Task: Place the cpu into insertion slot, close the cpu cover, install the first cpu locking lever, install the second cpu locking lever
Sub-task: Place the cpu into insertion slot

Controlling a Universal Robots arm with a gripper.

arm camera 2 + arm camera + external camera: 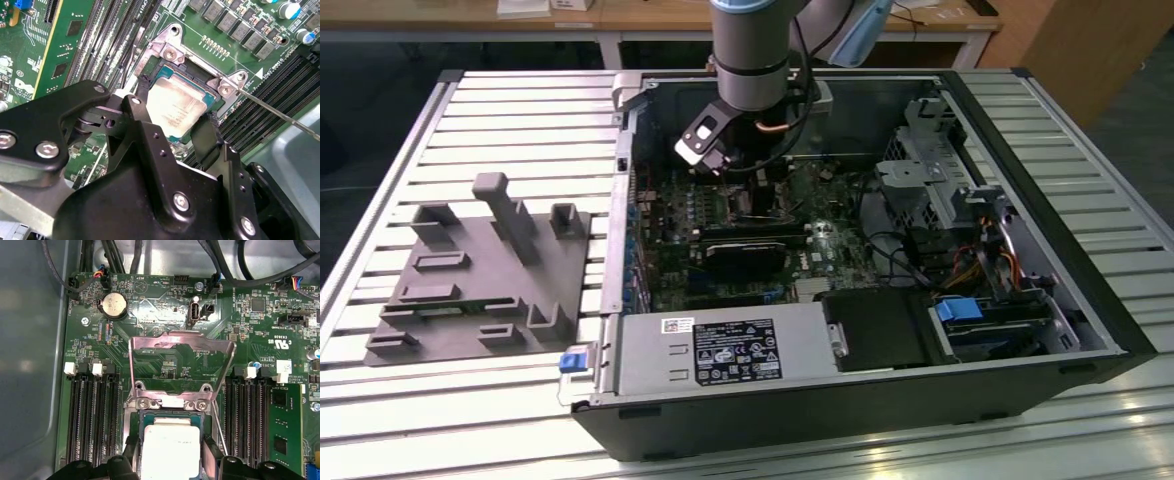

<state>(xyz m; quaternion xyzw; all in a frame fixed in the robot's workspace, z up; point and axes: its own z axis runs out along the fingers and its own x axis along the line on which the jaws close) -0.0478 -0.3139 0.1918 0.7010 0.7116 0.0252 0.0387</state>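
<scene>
The end effector (175, 102) is down inside the open computer case (854, 410), open around the cpu (177, 114). Its 2 black fingers (205, 134) stand open at opposite edges of the chip, 1 on each side. In both wrist views the silvery-grey top of the cpu faces up, right over the insertion slot (194, 75), whose black edge shows just past the chip. I cannot tell from here whether the chip is fully seated or a touch above the contacts.

Just beyond the slot the cpu cover (180, 340) stands tipped up on its hinge, open, with the green circuit board (165, 300) showing through its square window. A thin metal locking lever (280, 114) sticks out from a corner of the socket bracket, raised off the board. Long black memory slots (92, 415) run along both sides of the socket, and a round coin battery (113, 305) sits further off on the board.

In the exterior view the arm (754, 50) reaches down into the case, which lies on its side on a slatted surface (494, 110). A grey moulded fixture (480, 270) rests on the surface at the exterior view's left, well apart from the case.
</scene>
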